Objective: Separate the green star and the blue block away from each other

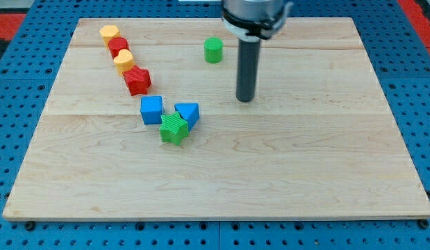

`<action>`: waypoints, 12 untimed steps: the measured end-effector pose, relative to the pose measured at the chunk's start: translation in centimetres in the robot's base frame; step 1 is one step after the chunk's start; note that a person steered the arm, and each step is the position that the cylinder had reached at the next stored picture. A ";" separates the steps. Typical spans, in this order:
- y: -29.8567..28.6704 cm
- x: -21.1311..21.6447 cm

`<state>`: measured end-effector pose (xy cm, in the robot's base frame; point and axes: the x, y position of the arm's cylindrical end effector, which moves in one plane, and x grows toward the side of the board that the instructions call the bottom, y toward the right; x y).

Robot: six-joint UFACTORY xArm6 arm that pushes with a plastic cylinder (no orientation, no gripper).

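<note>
The green star (174, 129) lies left of the board's middle. A blue triangular block (188, 113) touches its upper right side. A blue cube (151, 109) sits just to the star's upper left, close to it. My tip (245, 98) rests on the board to the right of this cluster, about a block's width or two from the blue triangular block and slightly above it.
A chain of blocks runs down from the upper left: a yellow block (109, 32), a red block (118, 46), a yellow block (123, 61), and a red star (137, 80). A green cylinder (213, 50) stands left of the rod near the top. The wooden board (305, 173) sits on a blue pegboard.
</note>
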<state>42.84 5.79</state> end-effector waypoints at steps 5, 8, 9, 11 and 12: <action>-9.7 8.2; -17.0 5.8; -18.3 3.9; -19.9 1.2; -19.9 0.8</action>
<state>43.64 -14.14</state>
